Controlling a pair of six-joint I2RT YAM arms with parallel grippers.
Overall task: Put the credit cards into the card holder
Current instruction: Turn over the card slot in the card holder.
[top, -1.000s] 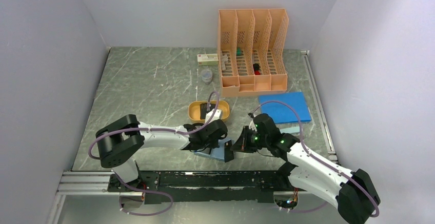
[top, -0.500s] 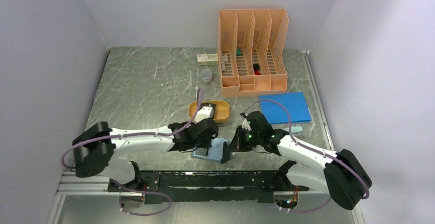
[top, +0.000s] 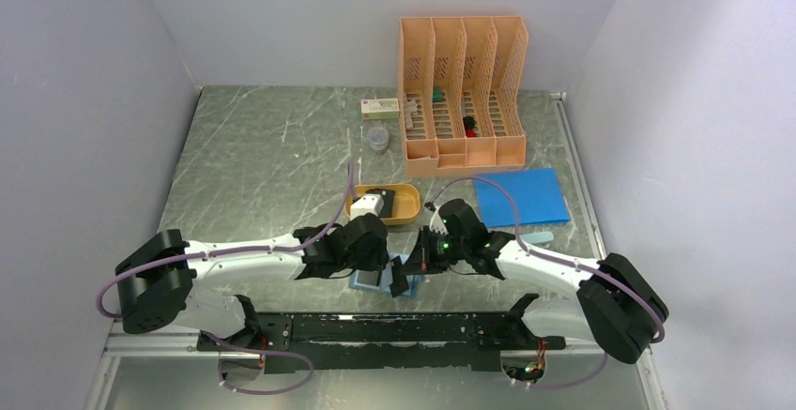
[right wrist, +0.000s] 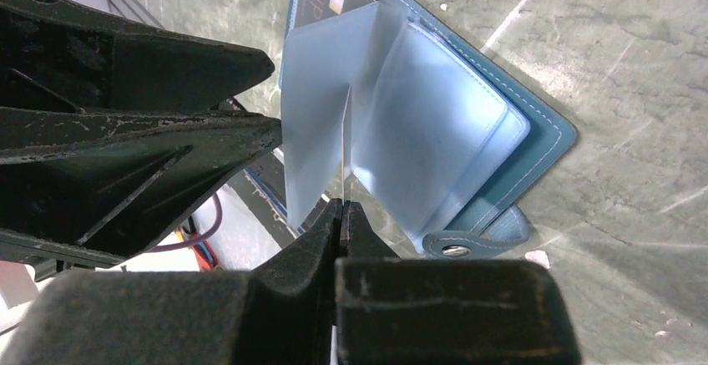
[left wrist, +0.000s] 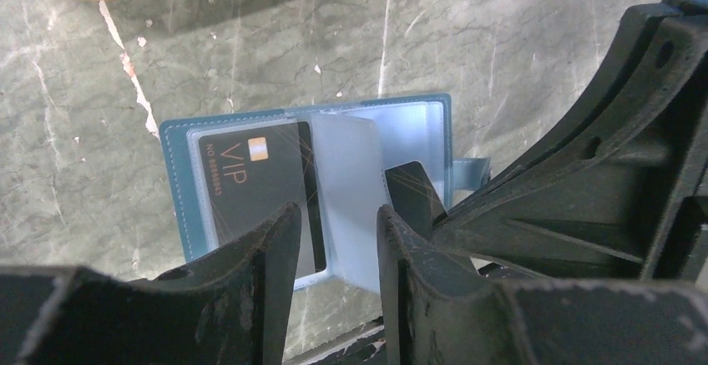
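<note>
Two pale walls (top: 94, 100) flank the marble table (top: 263, 157); left jaws parted, right jaws pinching a card (left wrist: 409, 186).

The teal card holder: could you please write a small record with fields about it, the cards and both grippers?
Card holder: small teal leather-like wallet, lying open on grey marble table
Stored card: black VIP credit card, inside a clear pocket
Raised part: clear plastic sleeve, standing up
Left gripper: open, one finger on each side of that sleeve
Right gripper: shut on thin dark credit card, pointed between the sleeves
Task state: second card not yet fully inserted
</note>
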